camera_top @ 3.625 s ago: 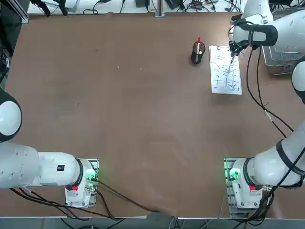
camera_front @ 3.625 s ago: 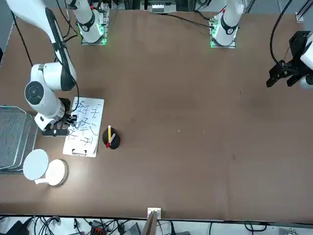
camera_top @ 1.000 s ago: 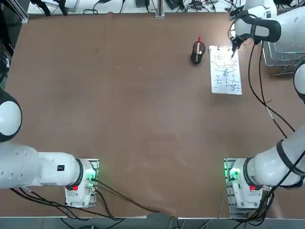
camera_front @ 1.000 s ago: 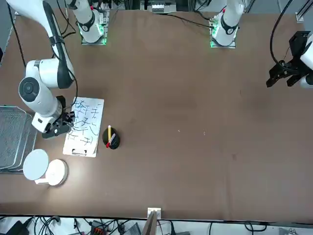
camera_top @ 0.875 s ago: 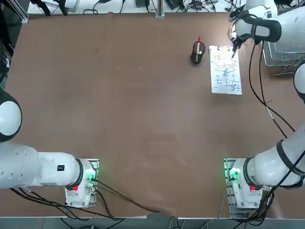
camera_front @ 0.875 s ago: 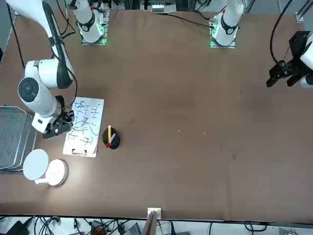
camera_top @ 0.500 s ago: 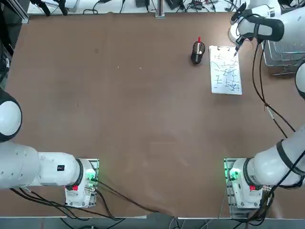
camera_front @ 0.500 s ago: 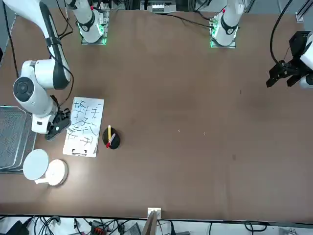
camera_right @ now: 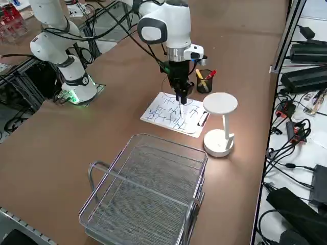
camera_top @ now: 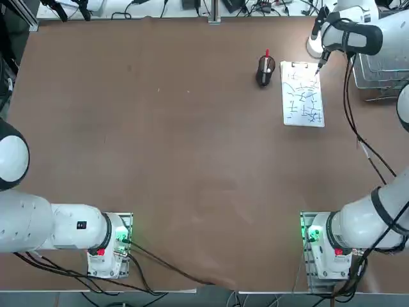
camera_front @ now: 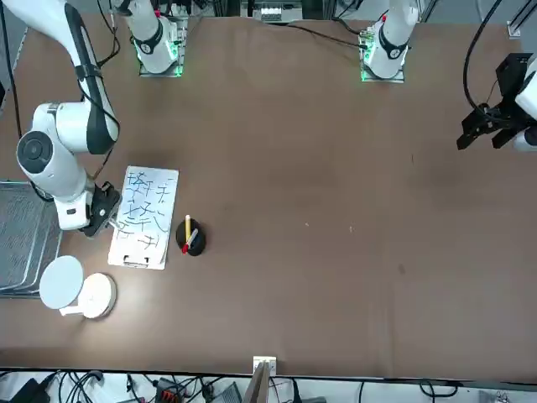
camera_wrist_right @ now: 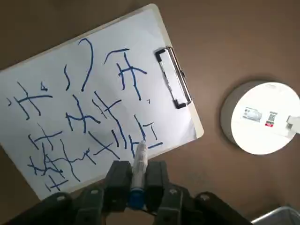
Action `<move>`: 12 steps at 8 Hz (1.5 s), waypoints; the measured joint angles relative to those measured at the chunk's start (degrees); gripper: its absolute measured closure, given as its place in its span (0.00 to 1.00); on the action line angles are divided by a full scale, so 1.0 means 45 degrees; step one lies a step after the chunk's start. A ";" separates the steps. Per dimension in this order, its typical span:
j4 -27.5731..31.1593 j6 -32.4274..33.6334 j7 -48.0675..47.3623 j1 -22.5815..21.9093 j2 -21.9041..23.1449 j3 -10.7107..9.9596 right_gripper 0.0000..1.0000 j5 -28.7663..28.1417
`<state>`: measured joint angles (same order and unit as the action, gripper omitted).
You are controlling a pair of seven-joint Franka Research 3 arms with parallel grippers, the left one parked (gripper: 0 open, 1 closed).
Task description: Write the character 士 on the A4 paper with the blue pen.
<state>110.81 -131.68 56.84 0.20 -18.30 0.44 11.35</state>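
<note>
- The right gripper [camera_wrist_right: 136,180] is clamped on the blue pen [camera_wrist_right: 138,164] and hangs over the paper's [camera_wrist_right: 70,108] edge, near the clip [camera_wrist_right: 172,77] — tip apparently above the sheet.
- The paper lies at the table's far right, between the pen cup [camera_top: 265,70] and the lamp base [camera_wrist_right: 260,117].
- Risk: the sheet is crowded — a new stroke may cross old ones.
- Risk: the pen sits shallow between the fingers; downward pressure could tilt it.
- Risk: a stroke begun this near the edge may run onto the table [camera_top: 160,128].
</note>
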 joint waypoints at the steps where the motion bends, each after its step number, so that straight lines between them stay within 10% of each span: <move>1: 0.0009 0.0000 0.0992 0.0002 -0.0011 0.0001 0.79 0.0000; 12: 0.1446 -0.2056 0.4197 0.0252 -0.0047 0.0001 0.79 0.0000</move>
<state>117.31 -140.93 75.72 1.33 -18.51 0.44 11.35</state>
